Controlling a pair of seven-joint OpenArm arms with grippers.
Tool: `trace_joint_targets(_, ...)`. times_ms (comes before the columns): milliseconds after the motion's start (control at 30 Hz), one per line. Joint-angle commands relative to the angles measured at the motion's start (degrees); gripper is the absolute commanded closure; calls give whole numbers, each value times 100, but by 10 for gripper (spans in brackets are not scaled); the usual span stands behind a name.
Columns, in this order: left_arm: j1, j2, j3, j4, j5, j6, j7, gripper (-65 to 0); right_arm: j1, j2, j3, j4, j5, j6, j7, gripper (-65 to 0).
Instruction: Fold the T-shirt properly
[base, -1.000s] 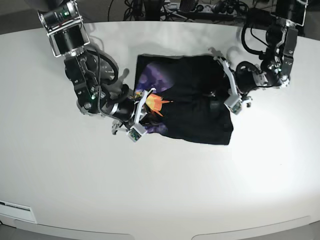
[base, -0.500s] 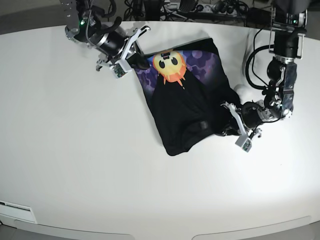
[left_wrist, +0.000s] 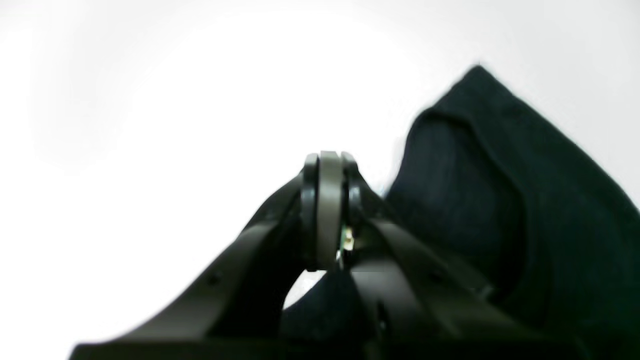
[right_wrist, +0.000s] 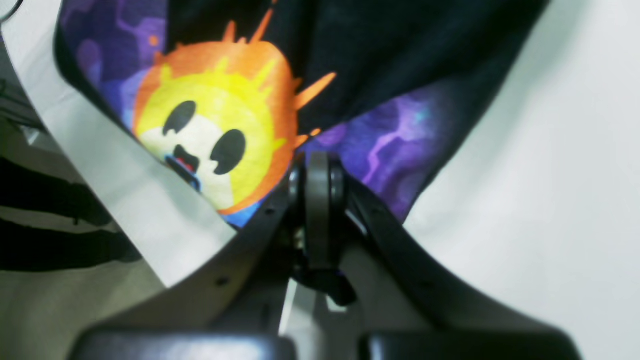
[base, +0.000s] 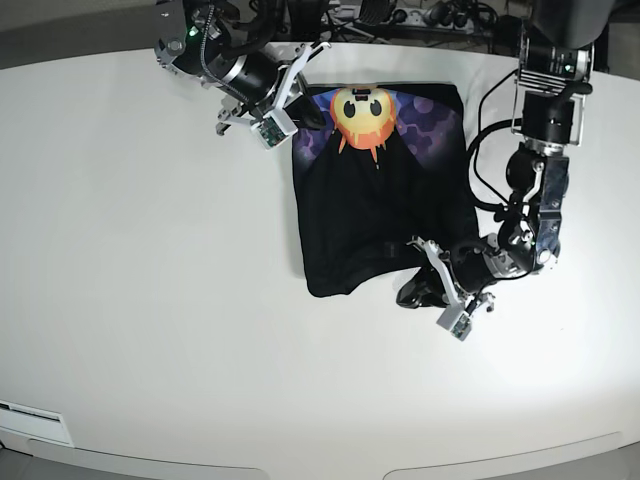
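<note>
The black T-shirt (base: 370, 220) lies stretched on the white table (base: 150, 300), with its sun-face print (base: 362, 112) and purple hexagons turned up at the far edge. My right gripper (base: 303, 112) is shut on the shirt's far left corner. In the right wrist view its jaws (right_wrist: 317, 172) are closed right below the print (right_wrist: 215, 130). My left gripper (base: 412, 292) is shut on the shirt's near right corner. In the left wrist view it (left_wrist: 327, 167) is closed, with plain black cloth (left_wrist: 500, 210) bunched to its right.
Cables and a power strip (base: 400, 15) run behind the table's far edge, close to my right gripper. The table edge and dark floor (right_wrist: 50, 210) show at the left of the right wrist view. A white label (base: 35, 420) sits at the front left.
My right gripper has carried its corner up and toward the far edge. My left gripper has pulled its corner toward the front and left. The shirt has turned and drawn out lengthwise.
</note>
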Motion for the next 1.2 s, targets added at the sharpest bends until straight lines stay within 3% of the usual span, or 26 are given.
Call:
trace_joint_targets(0,-249,-133,-37,103,-282,-30,-7,0,94,-26,-7,243,92,39,160,0)
trace_joint_targets(167,-560,-605,-52,597,-2142,-30,1655,0,208,-20,-4,1198,92,-20,46,0)
trace_joint_targets(267,-459,-1043,-111,1246,-3790,-30,2776,0,57,109,-4,1928,90,-352,33,0)
trace_joint_targets(367,-142,-1521,-227,1969,-5341,-30,3541,0,-175,245,-4,1976,-142,-997,-144,0)
trace_joint_targets(533,863,-1910,-649,3241,-5341,-30,3934,0,-658,402,2,1976,-599,-1617,-356,0)
trace_joint_targets(833,3368,-2006,-1539,5440,-5341,-30,4138,0,-1714,461,24,1976,-1209,-2120,-361,0)
trace_joint_targets(1167,5700,-1985,-3023,5899,-5341,-30,4146,0,-2693,485,824,1976,-1040,-2186,-367,0)
